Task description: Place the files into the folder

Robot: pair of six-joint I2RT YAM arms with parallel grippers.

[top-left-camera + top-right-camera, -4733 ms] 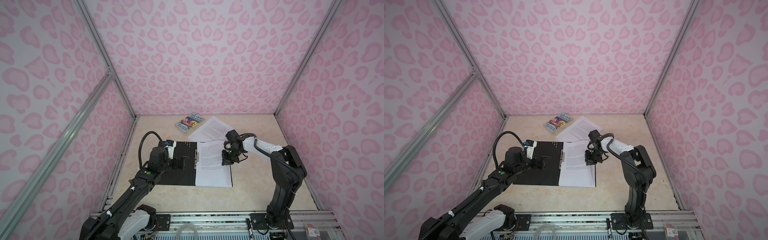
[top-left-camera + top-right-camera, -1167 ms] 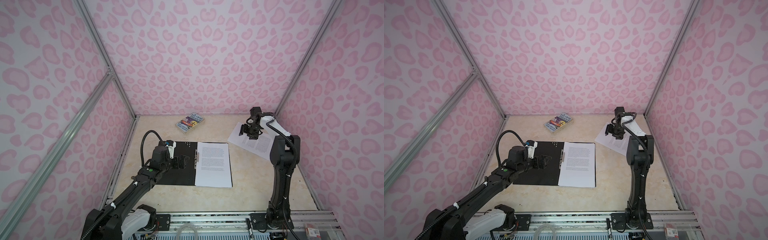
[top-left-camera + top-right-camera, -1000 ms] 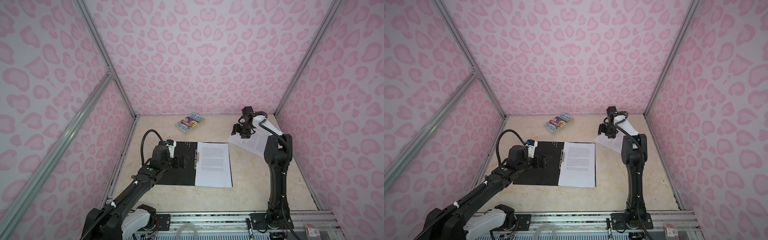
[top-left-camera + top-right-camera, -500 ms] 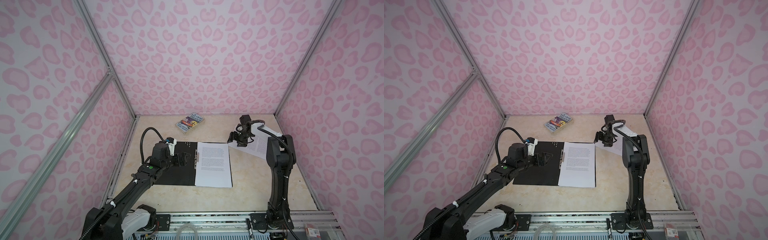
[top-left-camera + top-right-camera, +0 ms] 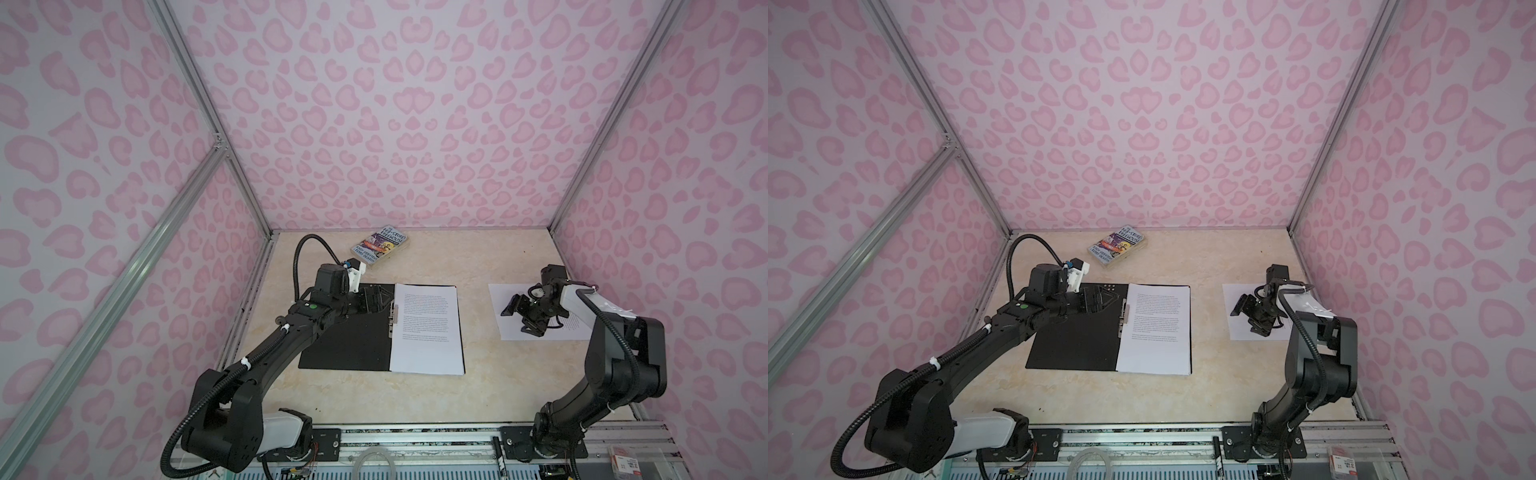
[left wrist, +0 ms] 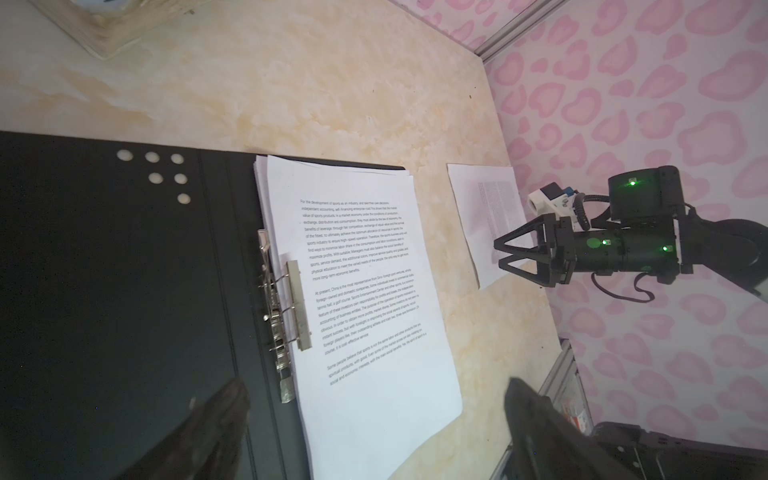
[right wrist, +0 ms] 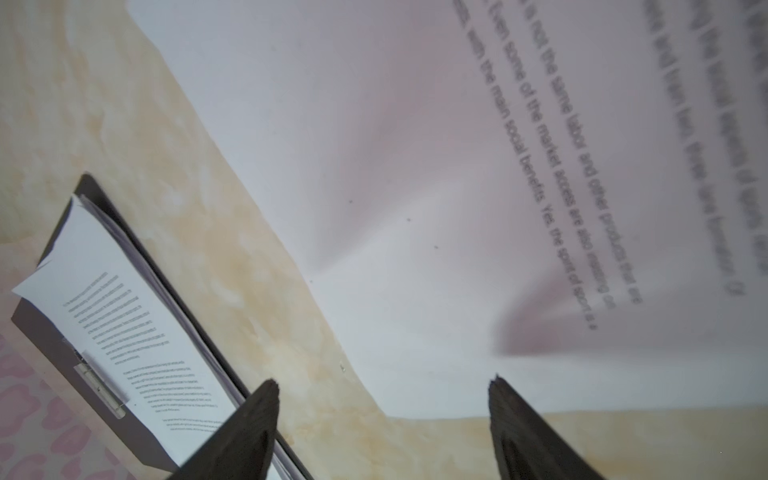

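The folder (image 5: pixel 345 336) (image 5: pixel 1075 332) lies open mid-table, black inside up, with a metal spine clip (image 6: pixel 291 307). A stack of the files (image 5: pixel 428 332) (image 5: pixel 1156 328) (image 6: pixel 365 291) rests on its right half. One more printed sheet (image 5: pixel 509 330) (image 5: pixel 1237 330) (image 7: pixel 415 166) lies flat to the right. My right gripper (image 5: pixel 513 322) (image 5: pixel 1242 322) (image 7: pixel 382 384) is open low over that sheet's left part, with nothing between its fingers. My left gripper (image 5: pixel 384 300) (image 5: pixel 1108 301) (image 6: pixel 376 390) is wide open above the folder's far end, near the spine.
A colourful paperback book (image 5: pixel 380 246) (image 5: pixel 1118 248) lies at the back, left of centre. Pink patterned walls close in the table on three sides, and the right wall stands close behind the loose sheet. An aluminium rail runs along the front edge.
The loose sheet has come from the back centre, tilted, to lie square beside the folder. My right gripper moved to the right with it and opened from nearly shut to wide, letting it go. The left arm moved a little toward the back right and turned.
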